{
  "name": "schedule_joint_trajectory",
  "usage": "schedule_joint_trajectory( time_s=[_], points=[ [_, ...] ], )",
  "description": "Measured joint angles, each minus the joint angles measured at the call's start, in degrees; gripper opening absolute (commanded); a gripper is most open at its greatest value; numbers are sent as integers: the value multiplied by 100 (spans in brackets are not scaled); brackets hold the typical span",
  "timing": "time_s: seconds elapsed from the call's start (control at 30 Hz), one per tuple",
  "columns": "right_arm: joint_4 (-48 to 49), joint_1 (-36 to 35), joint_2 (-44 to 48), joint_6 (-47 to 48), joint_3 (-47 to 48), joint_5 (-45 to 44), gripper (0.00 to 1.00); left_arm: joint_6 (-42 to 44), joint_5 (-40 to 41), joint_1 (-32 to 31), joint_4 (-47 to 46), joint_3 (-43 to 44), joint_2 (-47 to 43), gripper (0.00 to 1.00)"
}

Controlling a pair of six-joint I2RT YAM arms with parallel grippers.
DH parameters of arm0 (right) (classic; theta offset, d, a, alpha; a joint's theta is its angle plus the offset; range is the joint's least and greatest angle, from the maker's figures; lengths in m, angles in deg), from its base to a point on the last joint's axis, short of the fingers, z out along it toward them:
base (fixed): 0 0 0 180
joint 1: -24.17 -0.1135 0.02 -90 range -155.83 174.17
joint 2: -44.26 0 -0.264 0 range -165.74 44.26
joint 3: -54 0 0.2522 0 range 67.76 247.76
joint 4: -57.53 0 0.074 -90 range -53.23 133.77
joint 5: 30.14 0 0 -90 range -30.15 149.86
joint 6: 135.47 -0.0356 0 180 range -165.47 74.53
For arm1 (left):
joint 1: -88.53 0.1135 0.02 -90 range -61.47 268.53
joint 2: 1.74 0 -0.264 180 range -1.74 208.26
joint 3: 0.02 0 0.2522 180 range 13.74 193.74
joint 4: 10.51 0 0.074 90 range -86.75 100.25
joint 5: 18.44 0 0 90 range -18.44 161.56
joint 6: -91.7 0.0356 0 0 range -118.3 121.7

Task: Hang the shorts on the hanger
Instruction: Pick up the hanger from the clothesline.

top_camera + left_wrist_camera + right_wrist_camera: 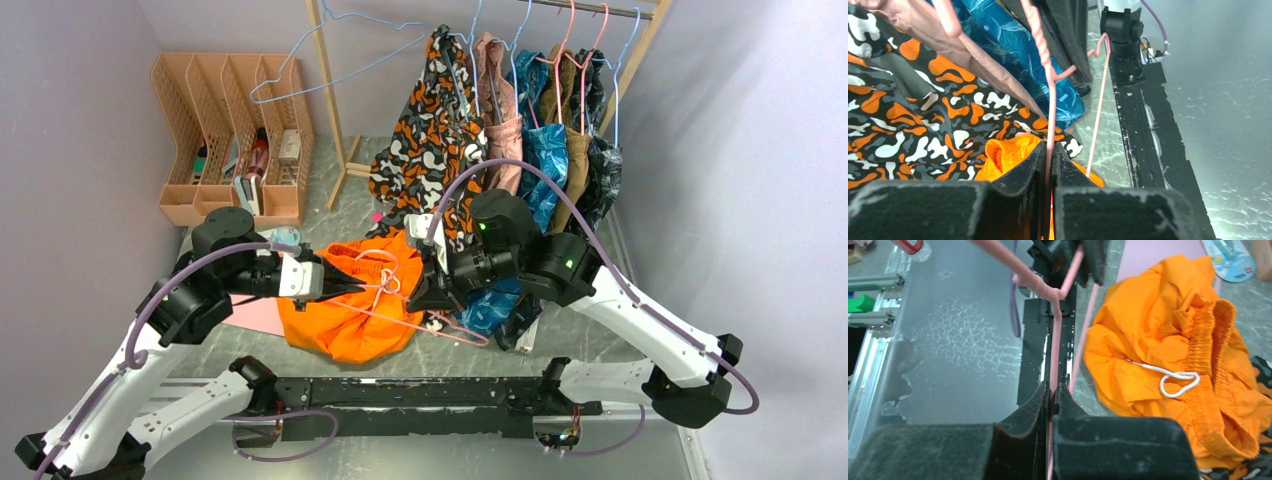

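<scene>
The bright orange shorts (pixel 340 325) lie crumpled on the table in front of my arms. The pink wire hanger (pixel 420 322) is in the air above them, held between both grippers. My left gripper (pixel 358 287) is shut on the hanger wire (pixel 1050 100) above the middle of the shorts. My right gripper (pixel 422 297) is shut on the same wire (pixel 1055 340) at their right side. In the right wrist view the shorts (pixel 1148 330) show their gathered waistband and white drawstring (pixel 1175 380). In the left wrist view a fold of the shorts (pixel 1008 152) sits just behind the fingers.
An orange-black-white patterned garment (pixel 430 130) and other clothes hang on the wooden rack behind. A light-blue hanger (pixel 330 70) hangs at its left. A blue garment (pixel 495 300) lies under my right arm. A slotted organiser (pixel 235 130) stands back left. A black rail (pixel 400 392) runs along the near edge.
</scene>
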Motion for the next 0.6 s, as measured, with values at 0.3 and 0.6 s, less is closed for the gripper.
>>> schedule_joint_trajectory(
  time_s=[0.3, 0.6],
  points=[
    [-20, 20, 76, -116, -46, -160, 48, -214, -81, -26, -109, -131, -26, 7],
    [1646, -59, 656, -901, -1008, -811, 63, -839, 55, -22, -1222, -1034, -404, 7]
  ],
)
